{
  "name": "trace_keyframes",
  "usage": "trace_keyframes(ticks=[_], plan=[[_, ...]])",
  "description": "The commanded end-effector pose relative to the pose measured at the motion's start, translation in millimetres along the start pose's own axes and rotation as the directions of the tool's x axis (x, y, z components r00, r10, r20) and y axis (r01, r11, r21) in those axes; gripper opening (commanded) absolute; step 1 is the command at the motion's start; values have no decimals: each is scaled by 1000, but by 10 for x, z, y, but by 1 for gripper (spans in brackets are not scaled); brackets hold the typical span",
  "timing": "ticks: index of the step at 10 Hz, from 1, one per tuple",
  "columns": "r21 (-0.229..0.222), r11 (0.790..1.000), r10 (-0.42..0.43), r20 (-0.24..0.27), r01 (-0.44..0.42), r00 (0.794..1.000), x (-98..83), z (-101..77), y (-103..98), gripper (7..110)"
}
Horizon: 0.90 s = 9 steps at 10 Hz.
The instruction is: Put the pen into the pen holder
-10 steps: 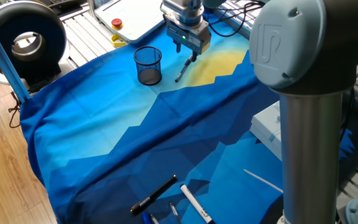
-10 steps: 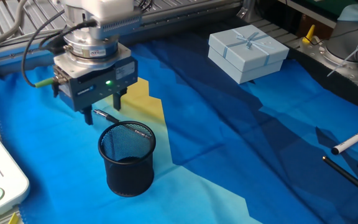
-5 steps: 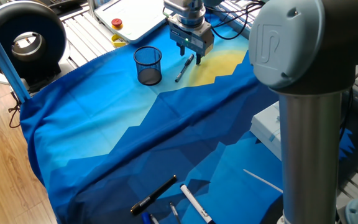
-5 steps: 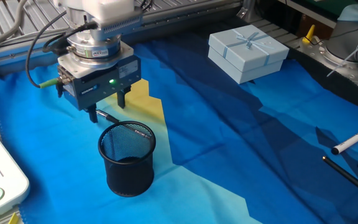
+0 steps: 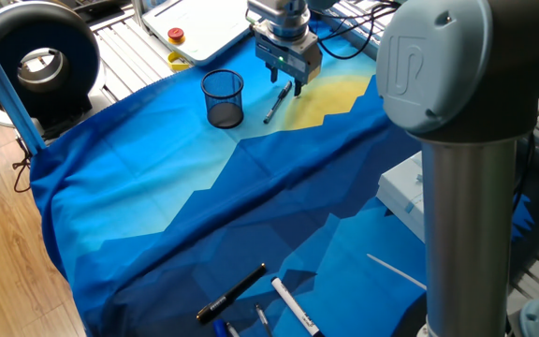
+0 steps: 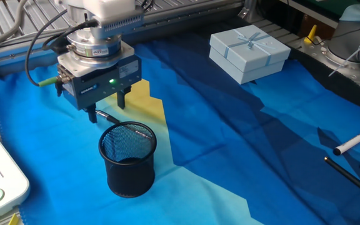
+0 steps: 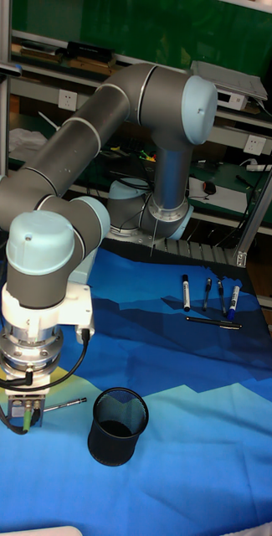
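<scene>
A: How far along?

B: Early, I judge. The slim silvery pen with dark ends [image 5: 274,104] lies flat on the blue-and-yellow cloth-covered surface [image 6: 242,150], not yet lifted. The tool [image 6: 107,107] stands low over it, its two dark fingers parted either side of the barrel, gripping nothing. Grasp, carry and drop remain.

A: And the holder?

B: Just beside the tool, upright and empty: a small round cup of black wire mesh [image 6: 127,159], see-through walls, solid rim. The smooth, thin pen may roll on the soft cloth.
</scene>
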<state>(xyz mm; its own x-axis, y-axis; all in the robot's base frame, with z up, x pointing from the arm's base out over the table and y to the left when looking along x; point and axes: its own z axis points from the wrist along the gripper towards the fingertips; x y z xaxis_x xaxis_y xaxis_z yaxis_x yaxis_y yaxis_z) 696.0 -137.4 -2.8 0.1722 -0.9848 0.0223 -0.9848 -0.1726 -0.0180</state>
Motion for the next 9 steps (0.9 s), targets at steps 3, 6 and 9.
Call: trace_keyframes(ticks=[3, 6, 9], plan=[[12, 1000, 10, 3, -10, 1000, -10, 37, -25, 66], [22, 1000, 19, 0, -19, 1000, -5, 58, -54, 66], [25, 999, 25, -3, -25, 1000, -3, 87, -62, 44]])
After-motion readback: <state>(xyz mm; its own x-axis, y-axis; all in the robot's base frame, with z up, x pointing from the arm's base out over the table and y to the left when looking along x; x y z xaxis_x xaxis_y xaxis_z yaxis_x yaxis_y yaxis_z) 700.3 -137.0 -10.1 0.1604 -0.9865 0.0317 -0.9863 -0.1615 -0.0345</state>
